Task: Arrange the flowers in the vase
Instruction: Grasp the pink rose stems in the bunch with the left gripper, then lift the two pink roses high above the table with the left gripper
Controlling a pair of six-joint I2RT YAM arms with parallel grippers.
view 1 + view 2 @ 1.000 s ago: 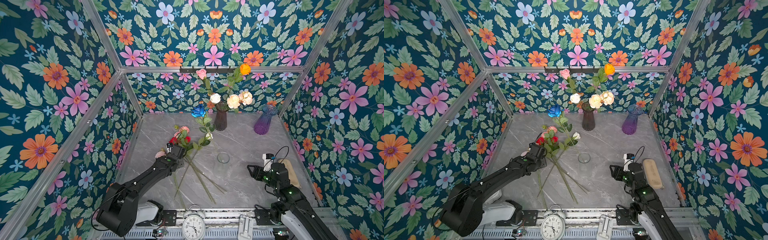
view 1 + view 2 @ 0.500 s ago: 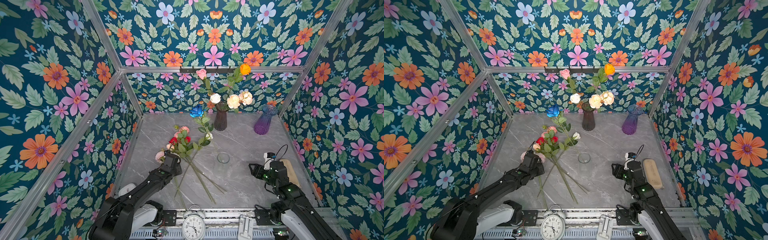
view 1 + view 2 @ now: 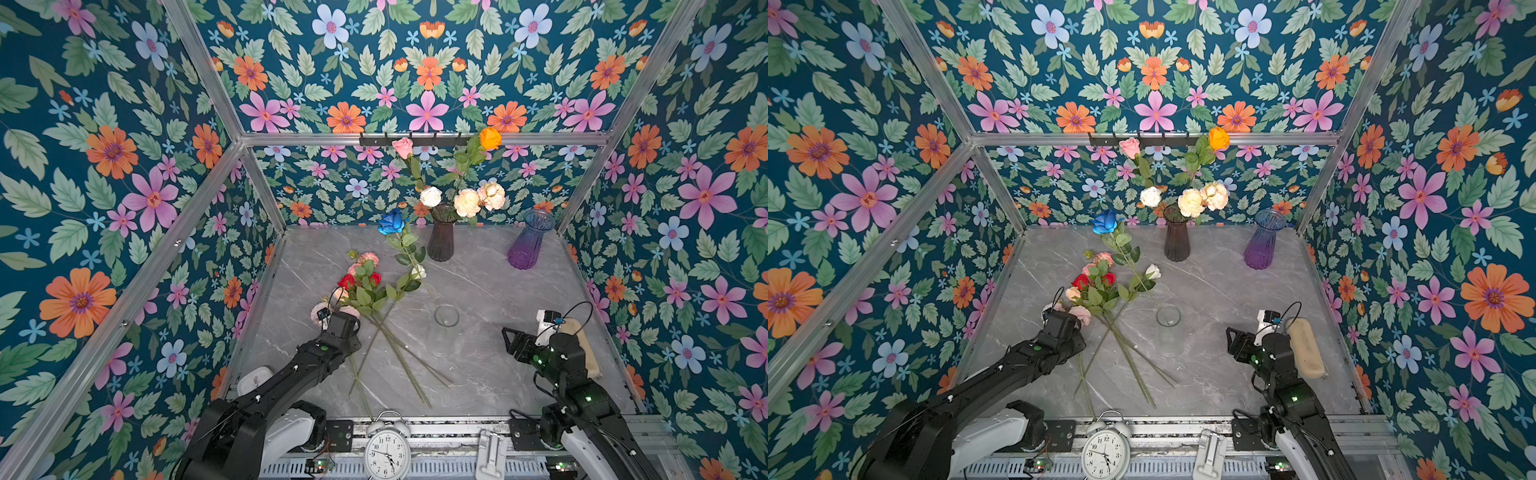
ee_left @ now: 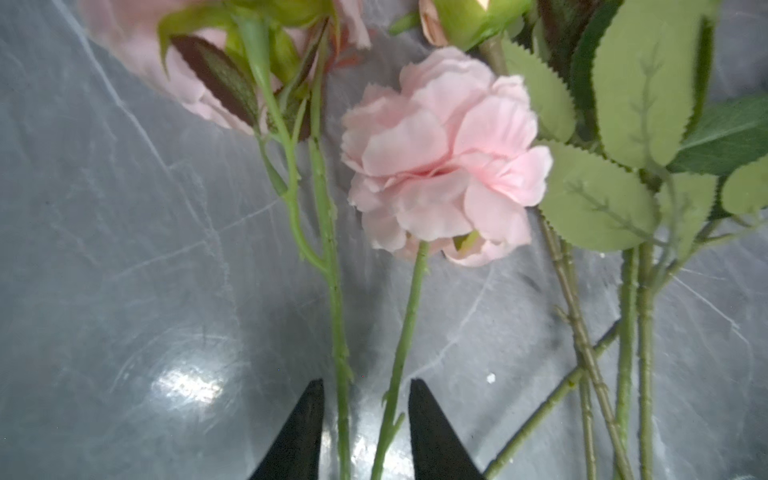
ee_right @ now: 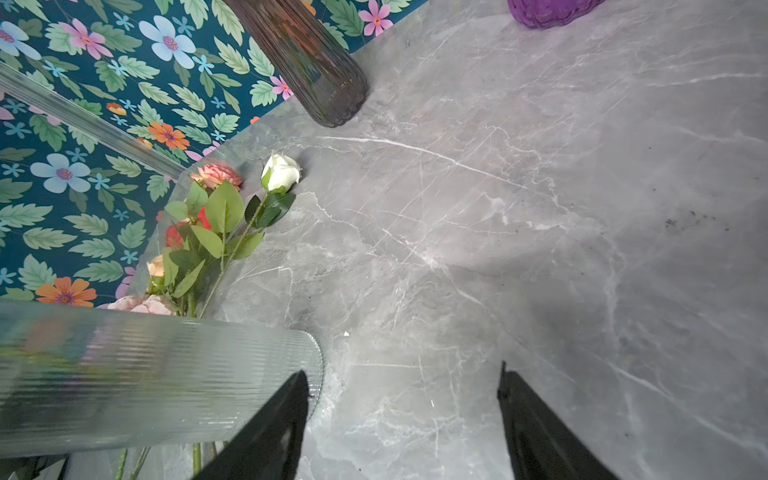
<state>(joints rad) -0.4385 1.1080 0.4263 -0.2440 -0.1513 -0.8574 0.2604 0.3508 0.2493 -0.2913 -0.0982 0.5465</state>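
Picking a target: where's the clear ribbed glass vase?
Mid-table in both top views: clear ribbed glass vase stands right of the loose green-stemmed flowers, left of the right gripper.

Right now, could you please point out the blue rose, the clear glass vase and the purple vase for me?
blue rose [image 3: 391,222], in a top view, on the bloom's petals.
clear glass vase [image 3: 446,337], in a top view, on its wall below the rim.
purple vase [image 3: 524,249], in a top view, on its ribbed body.
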